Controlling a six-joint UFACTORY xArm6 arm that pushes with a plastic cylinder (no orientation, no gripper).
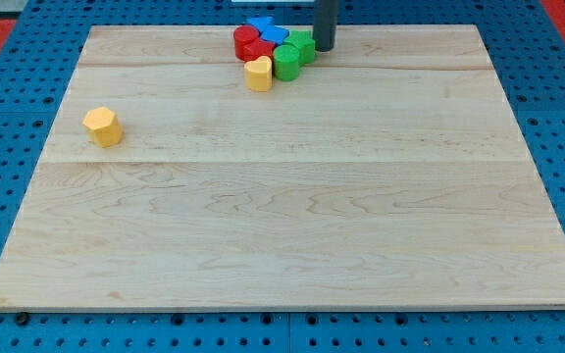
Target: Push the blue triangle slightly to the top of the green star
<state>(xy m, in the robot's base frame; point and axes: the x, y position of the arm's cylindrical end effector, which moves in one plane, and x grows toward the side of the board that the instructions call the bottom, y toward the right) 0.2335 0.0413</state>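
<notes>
My tip (323,48): plain dark rod, no hand, so nothing grasped; upper part cut off by view's top. Green star (303,45) touches tip's left; blue triangle (275,35) left of that, partly hidden. Wooden table (282,196), grained.

The cluster of blocks sits at the tabletop's (292,226) top edge, about at the view's centre. Taking the green star (303,45) as landmark: my tip (323,48) stands just beside it on the view's right. The blue triangle (275,35) lies to the star's left, another blue block (260,23) between them. The green cylinder (286,62) touches the star at its lower left. Two red blocks (250,43) lie farther left of the star, the yellow heart (259,74) below them. The yellow hexagon (102,126) lies well apart, far to the star's lower left.
</notes>
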